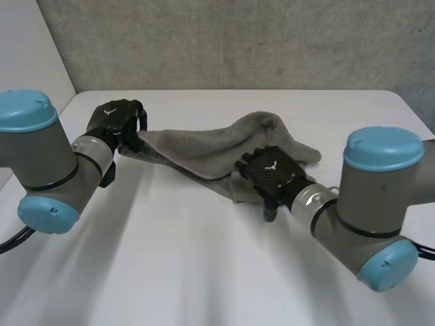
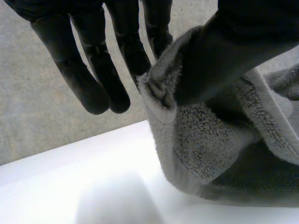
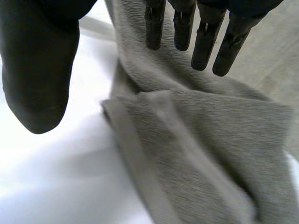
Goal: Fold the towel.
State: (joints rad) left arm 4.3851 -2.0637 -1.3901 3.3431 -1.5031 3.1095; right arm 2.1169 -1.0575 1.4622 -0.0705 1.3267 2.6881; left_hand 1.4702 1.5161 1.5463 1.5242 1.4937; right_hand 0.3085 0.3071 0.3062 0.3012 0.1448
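Note:
A grey towel point(image 1: 204, 146) lies bunched across the far middle of the white table point(image 1: 190, 272), pulled out to a point at its left end. My left hand point(image 1: 117, 122) holds that left end well above the table. In the left wrist view the thumb point(image 2: 233, 42) pinches the towel's corner point(image 2: 161, 91) against a finger, while the other fingers hang straight beside it. My right hand point(image 1: 268, 175) hovers over the towel's near right edge. Its fingers point(image 3: 205, 42) are straight and its thumb point(image 3: 37, 70) stands apart, with a folded hem of the towel point(image 3: 196, 140) lying loose beneath the palm.
A grey wall point(image 1: 238, 41) rises behind the table's far edge. My left arm point(image 1: 41, 156) and right arm point(image 1: 374, 204) flank the towel. White tabletop stretches in front of the towel, between the arms.

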